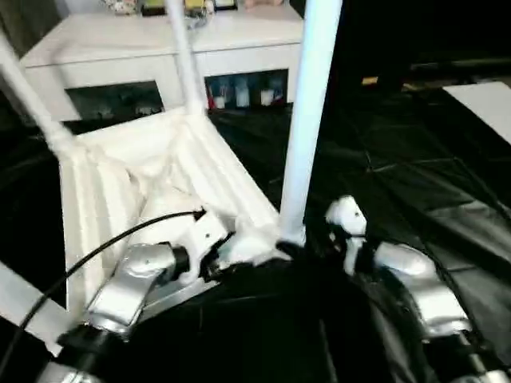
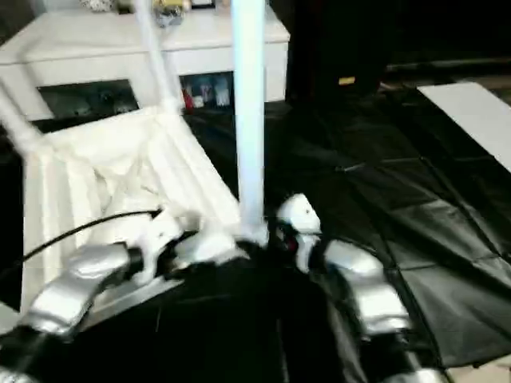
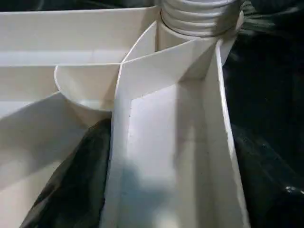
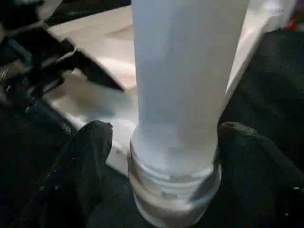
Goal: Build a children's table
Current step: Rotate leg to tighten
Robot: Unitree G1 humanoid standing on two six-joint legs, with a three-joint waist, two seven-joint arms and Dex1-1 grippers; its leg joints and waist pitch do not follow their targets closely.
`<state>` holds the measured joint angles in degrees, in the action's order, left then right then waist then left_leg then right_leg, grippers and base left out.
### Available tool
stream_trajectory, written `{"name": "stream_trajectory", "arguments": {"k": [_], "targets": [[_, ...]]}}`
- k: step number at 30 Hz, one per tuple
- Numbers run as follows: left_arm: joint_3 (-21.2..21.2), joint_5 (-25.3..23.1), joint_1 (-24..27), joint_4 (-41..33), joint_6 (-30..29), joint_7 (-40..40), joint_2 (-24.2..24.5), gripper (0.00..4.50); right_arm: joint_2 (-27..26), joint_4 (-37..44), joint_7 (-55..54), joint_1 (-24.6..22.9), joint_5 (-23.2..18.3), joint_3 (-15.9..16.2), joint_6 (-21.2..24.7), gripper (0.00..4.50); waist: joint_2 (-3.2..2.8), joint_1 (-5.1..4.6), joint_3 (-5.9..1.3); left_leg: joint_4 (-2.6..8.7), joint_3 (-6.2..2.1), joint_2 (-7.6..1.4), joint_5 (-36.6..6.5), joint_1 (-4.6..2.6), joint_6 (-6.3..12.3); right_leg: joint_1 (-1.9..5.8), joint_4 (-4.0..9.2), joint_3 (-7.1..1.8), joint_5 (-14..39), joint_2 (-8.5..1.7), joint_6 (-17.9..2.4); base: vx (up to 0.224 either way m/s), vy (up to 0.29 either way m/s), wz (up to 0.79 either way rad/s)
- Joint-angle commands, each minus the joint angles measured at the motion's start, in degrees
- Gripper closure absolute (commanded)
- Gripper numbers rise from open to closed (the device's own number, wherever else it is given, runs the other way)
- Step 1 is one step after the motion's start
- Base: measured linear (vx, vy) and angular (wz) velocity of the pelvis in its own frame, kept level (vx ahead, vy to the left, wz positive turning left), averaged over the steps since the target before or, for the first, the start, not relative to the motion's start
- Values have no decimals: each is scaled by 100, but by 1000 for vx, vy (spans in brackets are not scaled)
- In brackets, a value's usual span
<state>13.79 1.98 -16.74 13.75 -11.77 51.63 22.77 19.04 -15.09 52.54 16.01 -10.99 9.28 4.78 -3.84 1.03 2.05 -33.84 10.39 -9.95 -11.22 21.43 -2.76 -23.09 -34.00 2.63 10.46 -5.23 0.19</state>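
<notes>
Children's table (image 1: pixel 152 179) lies upside down on black sheeting on the floor, ribbed underside up, and the near-corner leg (image 1: pixel 307 120) stands upright right in front of my right claw (image 4: pixel 173 156). That claw's fingers (image 4: pixel 80 161) straddle the leg's threaded base, spread wide with gaps either side, gripping nothing. Left claw (image 3: pixel 118 156) is on the underside near the same corner; one finger visible, can't tell its opening, so right arm's nearer.

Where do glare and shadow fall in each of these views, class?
Left eye view: glare on the silver left forearm and a sheen on the creased black floor sheet. Left wrist view: soft shadow across the table, on its ribbed underside. Right wrist view: the leg is dull and grey, its threaded base shaded between the black fingers.
</notes>
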Motion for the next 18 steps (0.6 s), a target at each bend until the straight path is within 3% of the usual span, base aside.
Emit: {"name": "stream_trajectory", "arguments": {"k": [1,3,8,12,18], "targets": [[-64,172,22,-108,120,144,55,132,110,151,192,22,-32,42,-2,69,55,33,-296,444,-97,-284,-1438,-45,471,262,373,-177,957,-263,-1425,0,0,0],[-196,312,66,-144,151,219,117,63,212,201,299,26,-82,38,44,69,68,50,-287,449,-95,-289,-1454,-49,420,255,383,-187,1077,-263,-1375,0,0,0],[-444,441,162,-498,242,226,293,21,225,375,282,-51,-116,28,79,69,75,89,-296,436,-89,-293,-1326,-50,418,257,358,-191,887,-263,-1411,0,0,0],[-506,531,211,-837,78,195,333,6,198,479,192,-127,-119,-15,80,69,72,107,-297,437,-89,-291,-1288,-60,416,260,338,-187,866,-258,-1404,0,0,0],[-215,414,304,-1158,-393,83,265,6,229,633,140,-246,-124,-21,125,69,81,110,-291,432,-85,-278,-1278,-52,393,261,351,-195,977,-250,-1329,0,0,0]]}}
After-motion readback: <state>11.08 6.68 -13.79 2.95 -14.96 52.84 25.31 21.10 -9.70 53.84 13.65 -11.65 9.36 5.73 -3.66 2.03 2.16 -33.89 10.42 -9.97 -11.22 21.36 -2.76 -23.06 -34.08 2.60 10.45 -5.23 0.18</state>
